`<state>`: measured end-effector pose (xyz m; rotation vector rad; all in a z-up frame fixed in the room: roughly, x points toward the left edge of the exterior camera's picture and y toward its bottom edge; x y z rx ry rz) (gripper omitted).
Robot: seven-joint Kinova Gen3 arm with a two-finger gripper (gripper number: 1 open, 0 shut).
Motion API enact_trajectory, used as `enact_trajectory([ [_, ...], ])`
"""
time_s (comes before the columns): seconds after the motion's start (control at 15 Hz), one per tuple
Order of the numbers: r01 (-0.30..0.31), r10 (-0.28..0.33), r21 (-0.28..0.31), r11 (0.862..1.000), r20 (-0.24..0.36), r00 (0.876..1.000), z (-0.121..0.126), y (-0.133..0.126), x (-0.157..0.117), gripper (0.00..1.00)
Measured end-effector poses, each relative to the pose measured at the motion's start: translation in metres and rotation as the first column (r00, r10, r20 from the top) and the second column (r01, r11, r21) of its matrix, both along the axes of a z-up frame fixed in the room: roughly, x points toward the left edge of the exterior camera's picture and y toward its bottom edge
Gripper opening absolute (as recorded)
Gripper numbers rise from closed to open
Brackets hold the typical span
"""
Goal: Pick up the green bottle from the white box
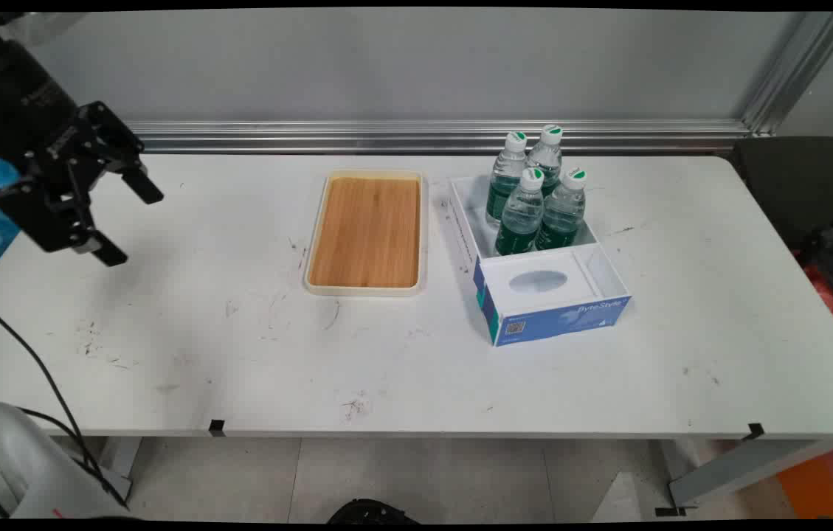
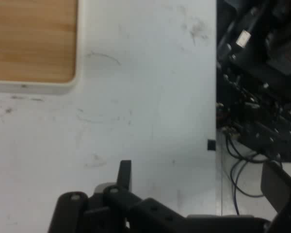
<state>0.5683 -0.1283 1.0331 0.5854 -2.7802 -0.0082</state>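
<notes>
My gripper (image 1: pixel 117 221) hangs at frame left, jaws spread wide and empty, well apart from everything. Wooden tray (image 1: pixel 366 233) lies centre frame; rigid and light, I judge, best gripped at its raised rim. Bottles (image 1: pixel 534 199) stand boxed right of it.

Hand view: wooden tray (image 2: pixel 31 41) cut off by top and left edges. Tool (image 2: pixel 194 194) linkage cropped at bottom edge. Main view: lower bottles (image 1: pixel 534 214) hidden behind box (image 1: pixel 534 295) wall.
</notes>
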Motion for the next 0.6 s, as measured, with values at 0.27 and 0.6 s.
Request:
enact_trajectory([
  [0.27,-0.062,0.061,-0.034,0.997,-0.028,0.998,-0.008,-0.016,-0.018,1.00],
  [0.6,-0.136,0.127,-0.090,0.987,-0.097,0.987,-0.031,-0.052,-0.058,1.00],
])
